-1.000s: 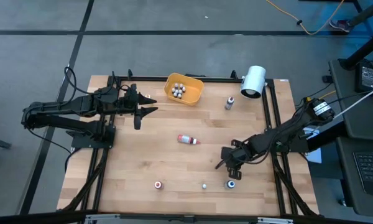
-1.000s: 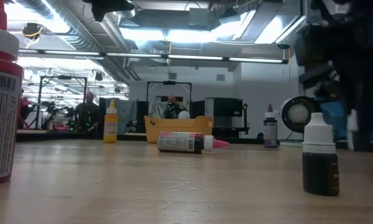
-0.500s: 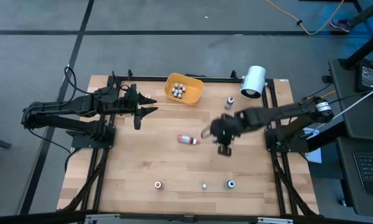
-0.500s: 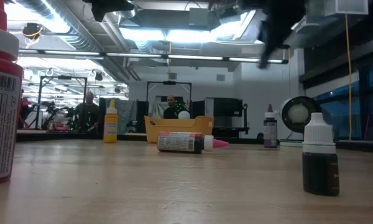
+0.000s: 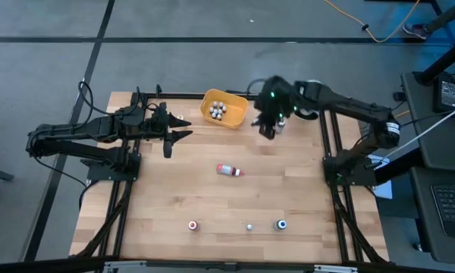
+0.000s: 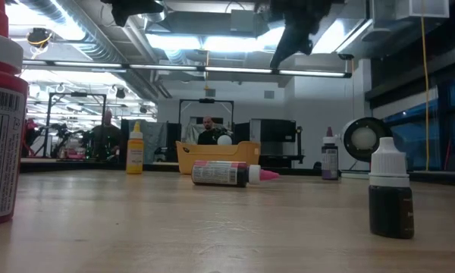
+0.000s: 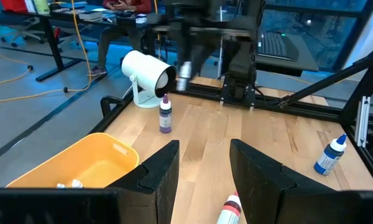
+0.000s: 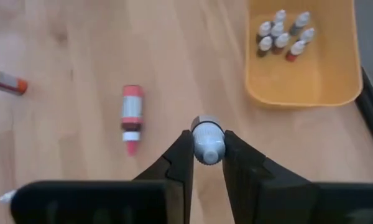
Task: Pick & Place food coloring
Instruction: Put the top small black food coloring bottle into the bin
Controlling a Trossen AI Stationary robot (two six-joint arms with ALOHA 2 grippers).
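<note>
The right gripper (image 5: 267, 125) hangs over the table's far side, just beside the orange bowl (image 5: 235, 117), its fingers (image 8: 180, 158) pinched on a tiny bottle (image 8: 206, 139) with a grey-white cap; several like bottles (image 8: 281, 34) with white tops stand clustered in the bowl. A red-capped bottle (image 5: 229, 170) lies on its side mid-table; three more (image 5: 249, 226) stand along the near edge; a purple-topped one (image 7: 165, 114) stands by the white cylinder (image 7: 148, 71). The left gripper (image 5: 178, 130) waits at the far left, fingers (image 7: 165, 169) apart and holding nothing.
</note>
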